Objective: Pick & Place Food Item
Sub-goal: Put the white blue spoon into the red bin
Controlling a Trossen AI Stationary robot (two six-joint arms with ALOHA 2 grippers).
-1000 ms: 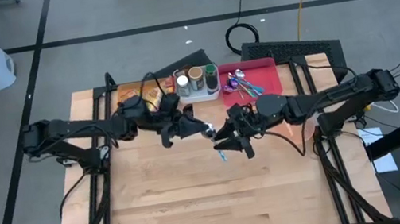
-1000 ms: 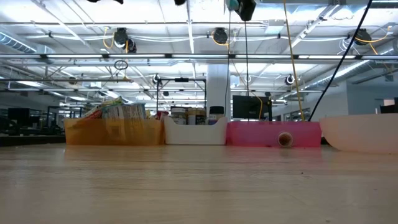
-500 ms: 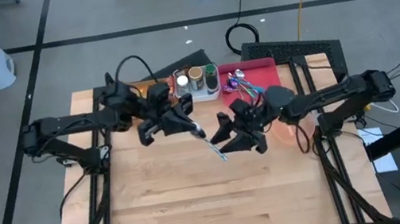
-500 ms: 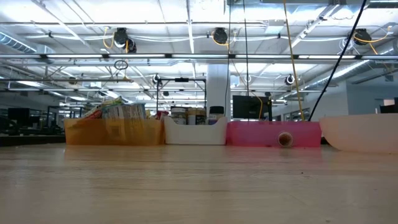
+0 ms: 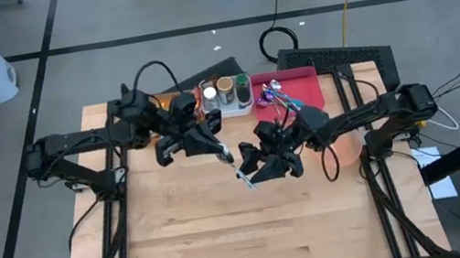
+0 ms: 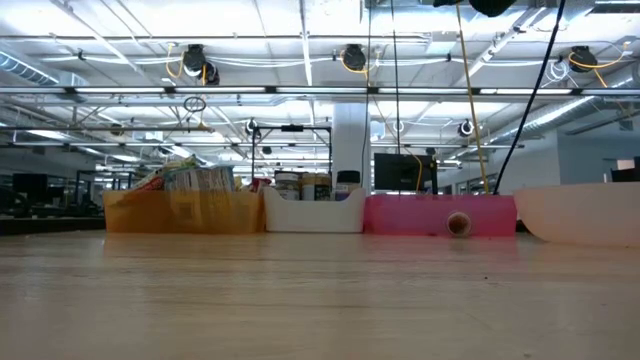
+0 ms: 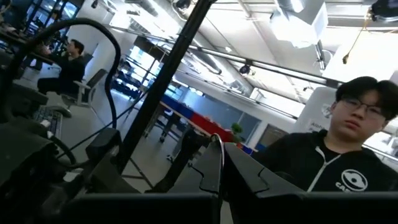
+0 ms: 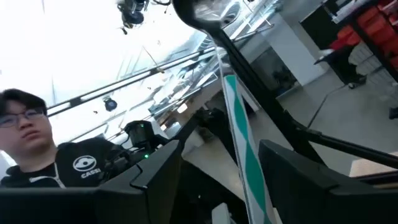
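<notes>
A spoon with a green-and-white striped handle is held high above the middle of the table (image 5: 228, 231). In the high view it is a small pale sliver (image 5: 242, 175) between the two grippers. My left gripper (image 5: 226, 155) is shut on it. My right gripper (image 5: 253, 170) faces the left one. It stands open, with one finger (image 8: 155, 171) on either side of the spoon and a gap to each. Both grippers point slightly upward. My left gripper pinches the spoon between its two shut fingers. In the left wrist view the spoon shows only as a thin edge (image 7: 219, 152) rising from between them. Which part of the spoon it has, I cannot tell. The spoon is lifted clear of the table and reaches toward my right gripper.
Along the far edge stand an orange bin of snack packets (image 5: 162, 110), a white bin with jars (image 5: 226, 92) and a pink bin with cutlery (image 5: 296, 91). A pale bowl (image 6: 580, 215) sits under my right arm. A person shows beyond the table.
My left gripper has risen and drawn back a little toward the table's left, tipping upward with the spoon. My right gripper has tipped upward and rolled, so that the spoon now stands between its fingers.
</notes>
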